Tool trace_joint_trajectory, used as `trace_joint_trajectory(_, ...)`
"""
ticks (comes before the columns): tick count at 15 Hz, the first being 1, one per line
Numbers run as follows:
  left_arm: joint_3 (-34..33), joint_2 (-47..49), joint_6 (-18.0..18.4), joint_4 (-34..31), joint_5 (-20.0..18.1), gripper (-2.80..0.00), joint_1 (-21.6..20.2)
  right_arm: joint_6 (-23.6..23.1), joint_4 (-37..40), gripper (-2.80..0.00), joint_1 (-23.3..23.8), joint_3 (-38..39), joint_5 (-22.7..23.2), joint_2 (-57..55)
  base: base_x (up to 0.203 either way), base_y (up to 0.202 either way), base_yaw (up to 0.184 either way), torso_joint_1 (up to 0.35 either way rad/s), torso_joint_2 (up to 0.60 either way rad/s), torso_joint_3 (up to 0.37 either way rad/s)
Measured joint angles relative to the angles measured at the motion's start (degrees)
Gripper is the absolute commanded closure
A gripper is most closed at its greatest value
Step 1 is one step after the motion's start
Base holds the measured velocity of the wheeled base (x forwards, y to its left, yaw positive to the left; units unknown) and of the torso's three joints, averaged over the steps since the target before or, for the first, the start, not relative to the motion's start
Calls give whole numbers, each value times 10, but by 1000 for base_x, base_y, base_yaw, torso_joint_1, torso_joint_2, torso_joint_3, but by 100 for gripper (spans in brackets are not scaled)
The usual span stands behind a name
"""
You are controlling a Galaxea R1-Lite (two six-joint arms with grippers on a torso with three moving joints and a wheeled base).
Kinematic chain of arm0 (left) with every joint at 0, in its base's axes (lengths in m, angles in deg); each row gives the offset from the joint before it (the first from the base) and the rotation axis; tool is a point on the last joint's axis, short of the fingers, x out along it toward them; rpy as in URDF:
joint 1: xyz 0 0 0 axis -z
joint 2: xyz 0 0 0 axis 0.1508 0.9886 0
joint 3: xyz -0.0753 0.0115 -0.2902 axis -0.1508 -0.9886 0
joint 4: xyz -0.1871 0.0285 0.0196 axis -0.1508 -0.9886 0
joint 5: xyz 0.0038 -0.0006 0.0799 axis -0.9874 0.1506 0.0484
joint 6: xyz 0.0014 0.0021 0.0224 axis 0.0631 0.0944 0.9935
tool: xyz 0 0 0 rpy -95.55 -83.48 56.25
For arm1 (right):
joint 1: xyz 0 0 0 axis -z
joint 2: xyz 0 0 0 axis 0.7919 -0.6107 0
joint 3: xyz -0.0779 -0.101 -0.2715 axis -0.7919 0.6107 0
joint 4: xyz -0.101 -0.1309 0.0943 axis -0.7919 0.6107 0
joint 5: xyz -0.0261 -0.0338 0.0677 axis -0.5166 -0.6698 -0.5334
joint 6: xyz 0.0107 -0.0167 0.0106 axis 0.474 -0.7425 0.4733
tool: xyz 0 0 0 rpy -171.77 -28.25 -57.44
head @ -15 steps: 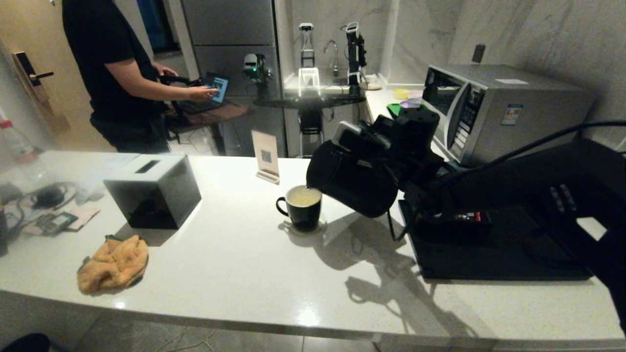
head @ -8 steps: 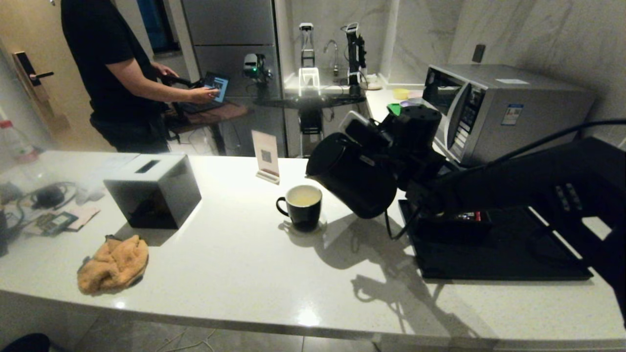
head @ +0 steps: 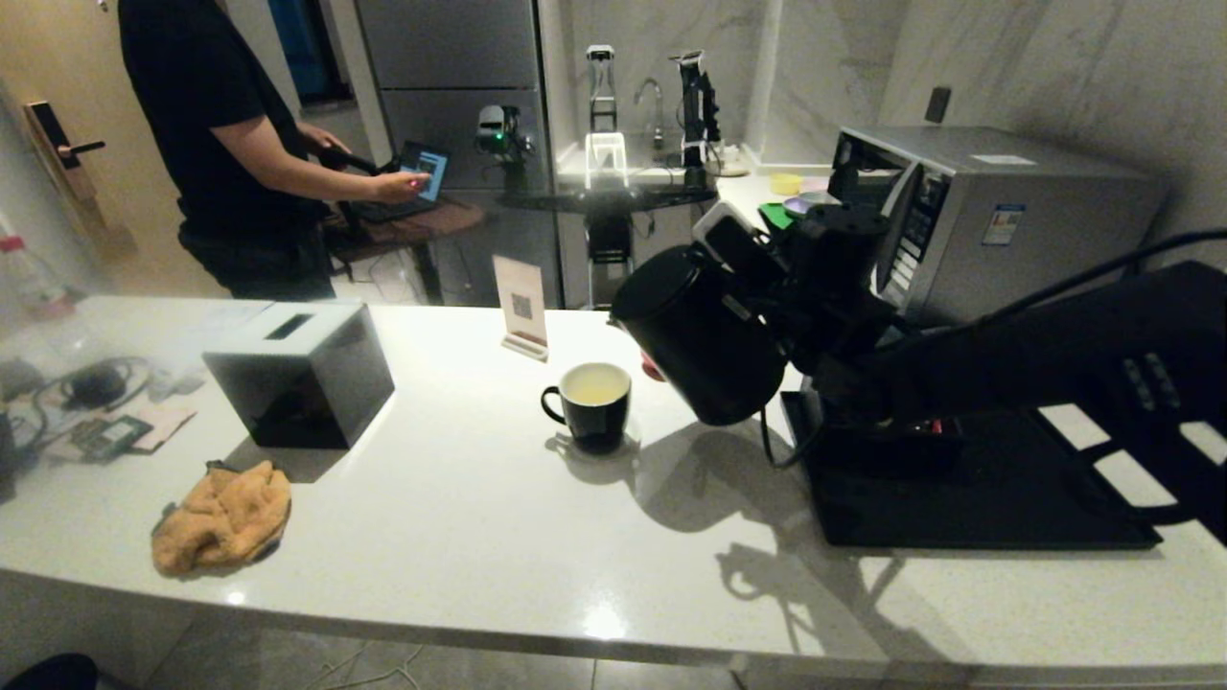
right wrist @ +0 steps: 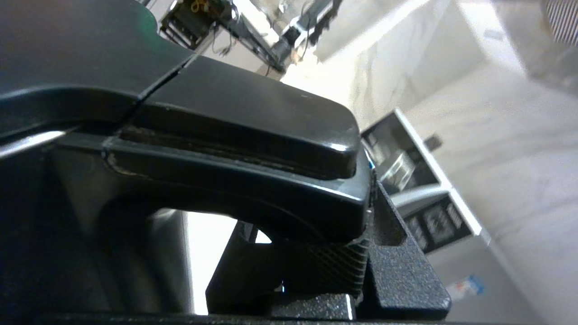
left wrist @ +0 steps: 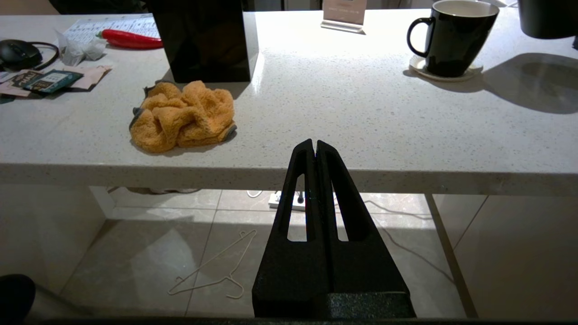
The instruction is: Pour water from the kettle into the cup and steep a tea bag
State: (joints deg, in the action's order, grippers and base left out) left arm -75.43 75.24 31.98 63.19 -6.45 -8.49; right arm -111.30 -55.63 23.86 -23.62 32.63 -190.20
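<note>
Right of the cup (head: 592, 402) | kettle (head: 705, 335) now partly tipped back, spout still near cup rim, stream stopped | right gripper (head: 767, 287) clamped on handle | water (head: 595, 384) filling cup | left gripper (left wrist: 314, 149) pressed together, parked below counter edge | pour likely done, tea bag next

Dim kitchen; marble wall (head: 1035, 67); tiled floor (left wrist: 189, 234).

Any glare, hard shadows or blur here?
Head view: hard kettle shadow falls on the counter, with small glare spots near its front edge. Left wrist view: sharp, dark shadow right of the cup. Right wrist view: the background is smeared and washed out.
</note>
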Motion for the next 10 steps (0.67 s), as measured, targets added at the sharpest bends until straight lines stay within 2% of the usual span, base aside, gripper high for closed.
trace_joint_trajectory(4,0,0,0,0,0,0,0,22,-13,0,25,28,0,21,0,0,0,0,0,0)
trace_joint_trajectory(10,0,0,0,0,0,0,0,26,-10,0,74,41,2,53,0,0,0,0,0,0)
